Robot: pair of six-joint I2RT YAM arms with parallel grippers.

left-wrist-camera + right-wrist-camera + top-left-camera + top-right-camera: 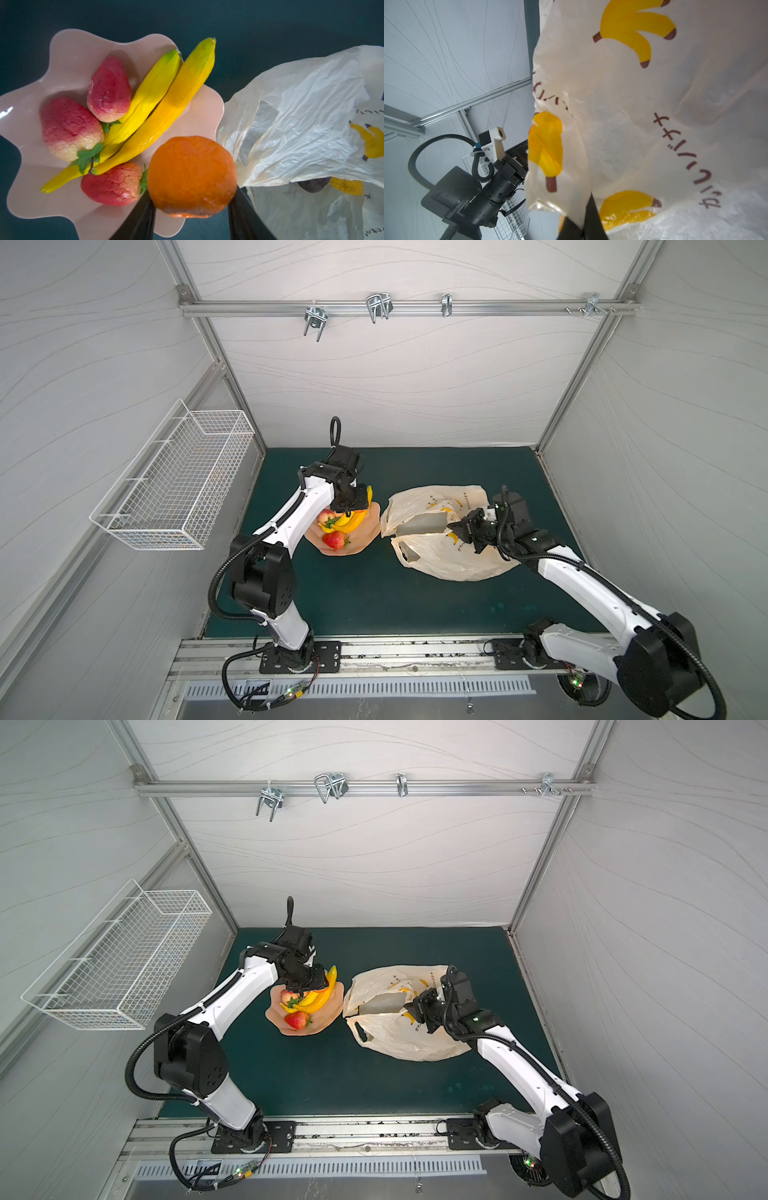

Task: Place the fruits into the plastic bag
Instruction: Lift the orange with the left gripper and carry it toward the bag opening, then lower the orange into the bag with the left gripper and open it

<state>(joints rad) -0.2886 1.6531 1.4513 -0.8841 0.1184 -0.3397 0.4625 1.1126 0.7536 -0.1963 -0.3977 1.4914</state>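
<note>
The left end effector [192, 191] grips the orange [191, 172]; the right end effector [582, 220] pinches the plastic bag [301, 116] (thin film). Film slippage would collapse the mouth, deflecting the orange.

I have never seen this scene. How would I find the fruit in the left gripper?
On the dark green mat, a wavy pink dish stands left of the plastic bag. Over its edge nearest the bag, the left gripper holds an orange between black fingers. It is the only round, orange fruit there; its neighbours are long yellow bananas and red strawberries.
</note>
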